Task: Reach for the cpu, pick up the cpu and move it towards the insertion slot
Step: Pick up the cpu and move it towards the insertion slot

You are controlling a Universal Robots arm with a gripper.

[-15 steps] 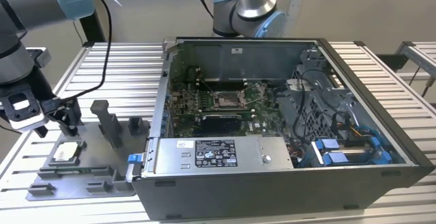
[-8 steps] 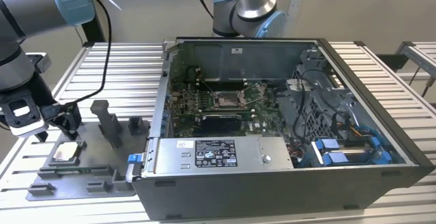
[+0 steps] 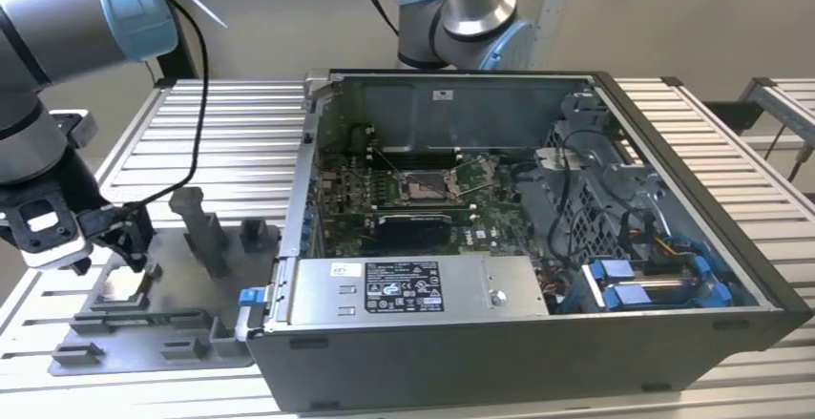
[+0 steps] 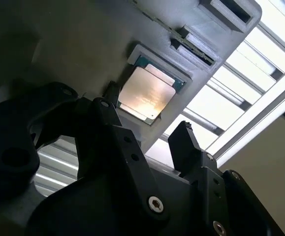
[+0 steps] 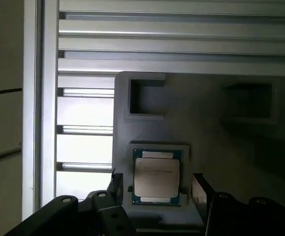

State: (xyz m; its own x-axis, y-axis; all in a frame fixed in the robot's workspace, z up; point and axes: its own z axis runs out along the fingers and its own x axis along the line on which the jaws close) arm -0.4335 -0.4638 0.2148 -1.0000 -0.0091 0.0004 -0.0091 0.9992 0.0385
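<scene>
- Computer case lay open-side up on slatted table, toward the exterior view's right.
- Fixture plate sat on the same table, just beside the case on the exterior view's left.
- Cpu lay flat in a recess of the plate, near its left edge in the exterior view. An upright post stood to its right.
- Gripper hung directly over the cpu. In both wrist views its fingers stood apart, one on each side of the chip.
- Insertion slot sat on the motherboard inside the case, well apart from the cpu.
- Power supply lay in front of the slot, along the case's near wall.
</scene>
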